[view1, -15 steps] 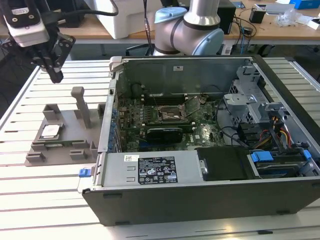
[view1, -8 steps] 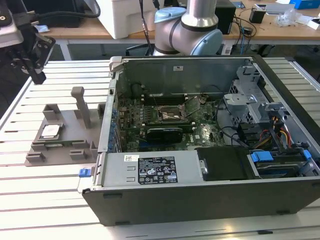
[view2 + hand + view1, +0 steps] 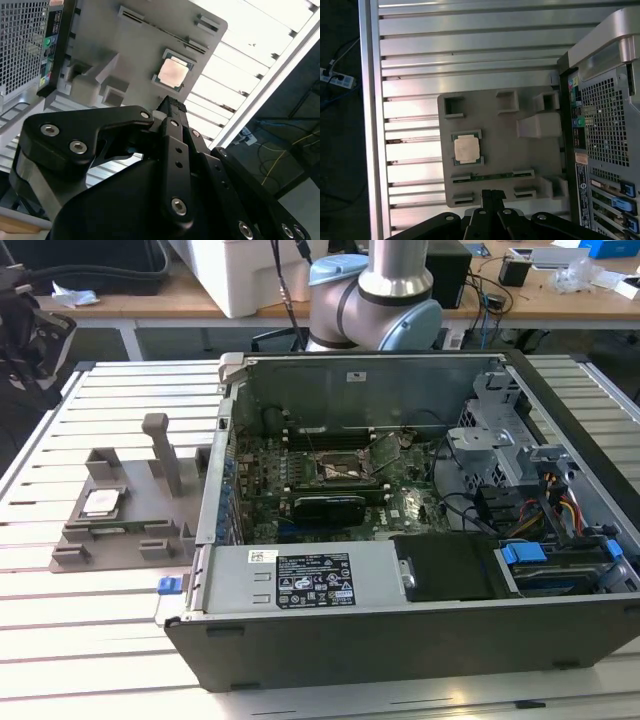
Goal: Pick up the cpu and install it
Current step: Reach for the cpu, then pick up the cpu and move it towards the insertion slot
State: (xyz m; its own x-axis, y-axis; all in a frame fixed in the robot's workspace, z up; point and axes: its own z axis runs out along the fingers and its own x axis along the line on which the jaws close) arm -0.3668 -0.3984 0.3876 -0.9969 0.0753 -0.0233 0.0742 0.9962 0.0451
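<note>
The cpu [image 3: 102,503], a small square chip with a silvery top, lies flat in a recess of the grey holder tray [image 3: 120,540] at the exterior view's left, beside the open computer case [image 3: 400,570]. Both wrist views look down on the cpu [image 3: 173,72] [image 3: 467,149] in the tray [image 3: 135,50] [image 3: 505,155]. My gripper [image 3: 491,193] [image 3: 172,103] hangs well above the tray's edge, apart from the chip. Its black fingers [image 3: 486,197] are pressed together, shut on nothing. The dark socket frame [image 3: 345,468] sits mid-motherboard inside the case.
The tray and case rest on a slatted aluminium table [image 3: 100,640], whose edge rail [image 3: 370,125] runs close to the tray. Upright posts [image 3: 160,445] rise from the tray. Cables and a power strip [image 3: 337,79] lie on the floor. The arm [image 3: 385,290] stands behind the case.
</note>
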